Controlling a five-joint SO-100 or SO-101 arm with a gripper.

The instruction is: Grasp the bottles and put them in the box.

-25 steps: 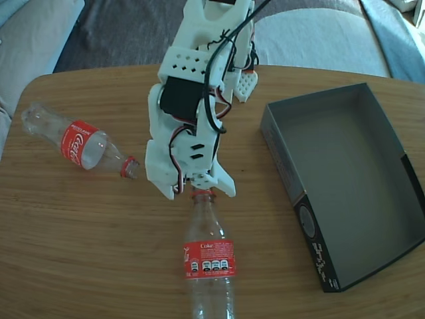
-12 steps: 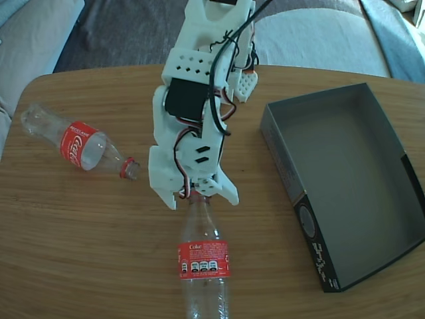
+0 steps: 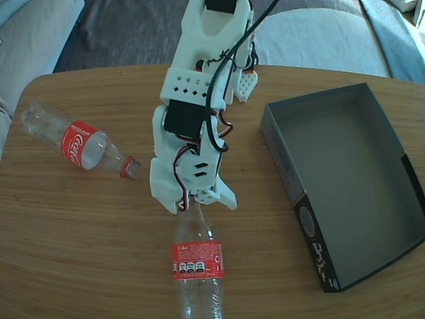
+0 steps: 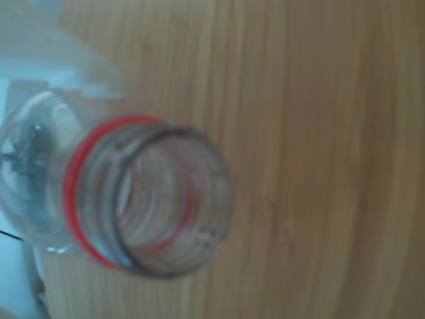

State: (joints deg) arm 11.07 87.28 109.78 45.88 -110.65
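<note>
The box, a shallow tray with a grey inside, lies on the right part of the table, its near right corner reaching the picture's edge; a strip of bare wood separates its black side from the arm. 1 bottle lies well to the left of the box, near the table's rounded left edge, mouth pointing toward the arm. The other bottle lies left of the box near the front edge, its base cut off by the frame. Beyond the wooden table stands a grey sofa. The hand sits over this bottle's neck; in the wrist view the open mouth fills the frame, yet the fingers do not pinch it.
</note>
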